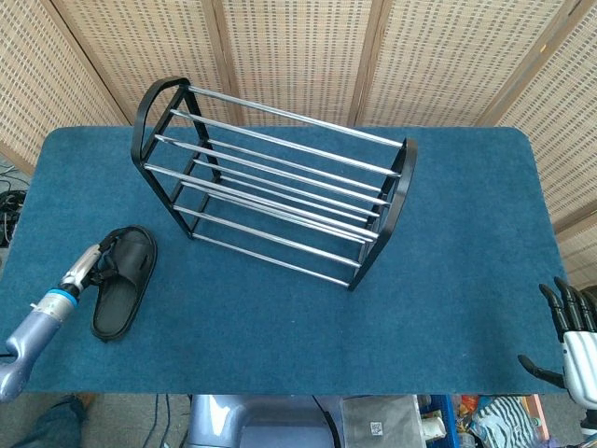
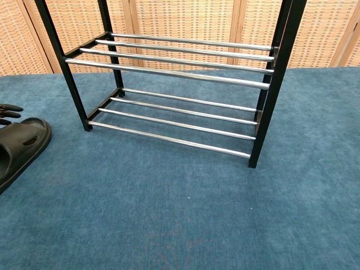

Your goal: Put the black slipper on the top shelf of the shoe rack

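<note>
My left hand [image 1: 98, 264] is over the strap of the black slipper [image 1: 124, 282], near the table's left edge. My fingers [image 2: 8, 111] show in the chest view at the left border, stretched out just above the slipper's toe end. From the head view the hand shows clearly, with its fingers down at the strap, but I cannot tell if it has any hold of it. My left forearm [image 1: 37, 324] comes in from the front left corner of the table.

My right hand [image 1: 572, 338] is off the table, past the front right corner, with the fingers spread apart and nothing in it.

The slipper lies flat on the blue table [image 1: 448, 308], sole down, toe pointing toward the back edge. It is just beside the left end of the shoe rack [image 1: 275, 177] but apart from it. The rack stands upright in the middle of the table, black frame with chrome bars, set at an angle to the table edges. Its top shelf [image 1: 289, 126] carries nothing.
</note>
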Controlling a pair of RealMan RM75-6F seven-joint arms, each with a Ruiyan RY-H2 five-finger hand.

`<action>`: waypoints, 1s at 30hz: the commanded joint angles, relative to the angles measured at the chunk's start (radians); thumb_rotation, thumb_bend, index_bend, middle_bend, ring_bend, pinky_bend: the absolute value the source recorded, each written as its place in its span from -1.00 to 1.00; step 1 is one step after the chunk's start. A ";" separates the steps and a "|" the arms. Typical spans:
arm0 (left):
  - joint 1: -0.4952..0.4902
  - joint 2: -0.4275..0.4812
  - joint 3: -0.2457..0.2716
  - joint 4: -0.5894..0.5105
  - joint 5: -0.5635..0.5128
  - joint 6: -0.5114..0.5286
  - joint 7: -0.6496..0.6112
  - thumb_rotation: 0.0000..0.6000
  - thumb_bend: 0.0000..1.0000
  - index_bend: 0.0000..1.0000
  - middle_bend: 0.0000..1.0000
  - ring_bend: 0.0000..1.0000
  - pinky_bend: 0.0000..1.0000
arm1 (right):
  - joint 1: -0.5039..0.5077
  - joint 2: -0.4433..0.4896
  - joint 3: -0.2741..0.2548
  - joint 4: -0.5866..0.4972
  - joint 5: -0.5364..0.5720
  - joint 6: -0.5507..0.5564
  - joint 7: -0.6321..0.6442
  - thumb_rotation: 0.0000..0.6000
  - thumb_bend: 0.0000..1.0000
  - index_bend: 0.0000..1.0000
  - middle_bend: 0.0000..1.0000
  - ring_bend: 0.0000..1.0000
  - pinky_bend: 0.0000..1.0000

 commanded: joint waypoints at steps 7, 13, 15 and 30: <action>-0.039 0.102 0.089 -0.214 0.201 0.057 0.031 1.00 1.00 -1.00 -1.00 -1.00 -1.00 | -0.003 0.006 0.001 -0.001 0.001 0.005 0.014 1.00 -1.00 -1.00 -1.00 -1.00 -1.00; -0.058 0.151 0.162 -0.286 0.342 0.137 0.031 1.00 1.00 -1.00 -1.00 -1.00 -1.00 | -0.004 0.010 0.001 -0.001 0.001 0.007 0.023 1.00 -1.00 -1.00 -1.00 -1.00 -1.00; -0.065 0.157 0.176 -0.303 0.380 0.178 0.018 1.00 1.00 -1.00 -1.00 -1.00 -1.00 | -0.003 0.010 0.001 0.000 0.001 0.005 0.023 1.00 -1.00 -1.00 -1.00 -1.00 -1.00; 0.148 0.234 0.147 -0.430 0.185 0.487 0.604 1.00 -0.76 -1.00 -1.00 -1.00 -1.00 | -0.001 0.009 -0.003 -0.005 -0.002 -0.002 0.027 1.00 -1.00 -1.00 -1.00 -1.00 -1.00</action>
